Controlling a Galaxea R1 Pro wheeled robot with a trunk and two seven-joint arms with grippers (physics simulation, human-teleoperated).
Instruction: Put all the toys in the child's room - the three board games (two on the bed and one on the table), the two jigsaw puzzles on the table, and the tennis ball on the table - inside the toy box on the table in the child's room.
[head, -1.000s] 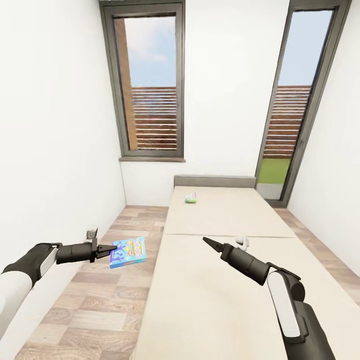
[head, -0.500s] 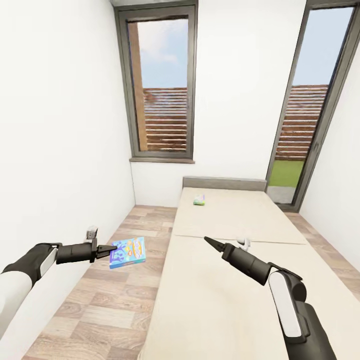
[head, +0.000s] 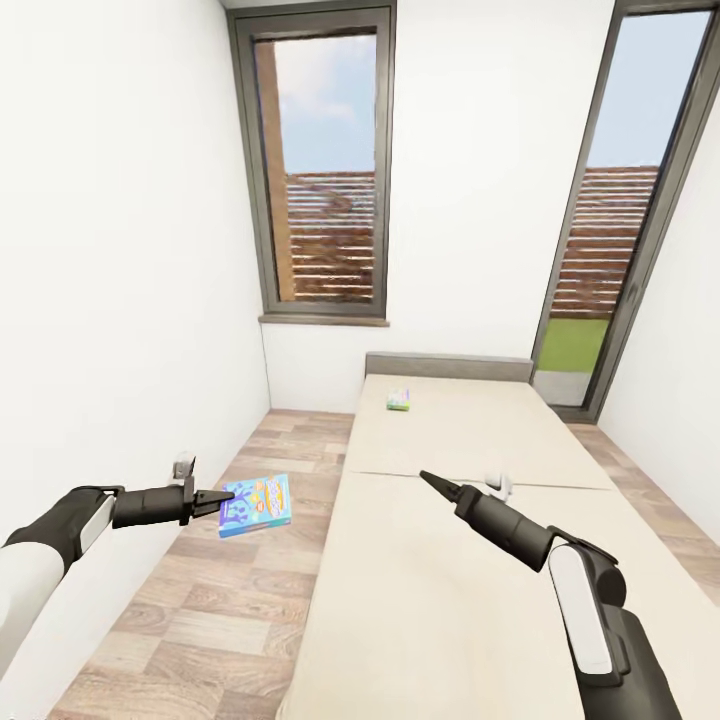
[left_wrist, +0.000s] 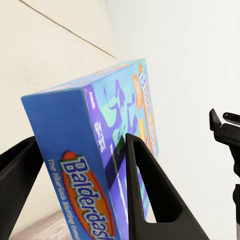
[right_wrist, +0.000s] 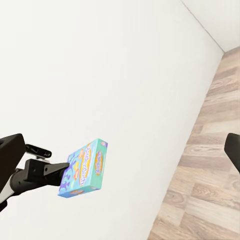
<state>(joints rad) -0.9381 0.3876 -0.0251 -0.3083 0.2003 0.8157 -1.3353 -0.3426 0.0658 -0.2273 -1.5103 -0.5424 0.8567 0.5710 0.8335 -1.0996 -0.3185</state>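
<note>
Over the plank floor (head: 230, 600) beside the bed (head: 450, 560), my left gripper (head: 212, 497) pinched the blue board game (head: 256, 504) by one short end, the box jutting out past my fingertips with most of it unsupported. From my left wrist camera, the printed edge sat between the two dark fingers (left_wrist: 150, 195), so the hold was real but shallow. My right gripper (head: 432, 481) hung over the mattress with nothing in it; its tip read as a single point from the head camera, yet the right wrist camera caught dark finger ends at opposite edges of its picture, so I took those fingers to be spread. A second board game (head: 399, 400), pale and multicoloured, lay well ahead on the mattress near the grey headboard (head: 447, 366), still to be fetched. As I judged it, the worry was the cantilevered blue box: a quick turn of my base or a jolt of the arm could let it pivot in the pinch and slip to the floor. Reaching far for the other box with my right arm might also sweep my left hand into the white wall (head: 110, 250) close beside it.
</note>
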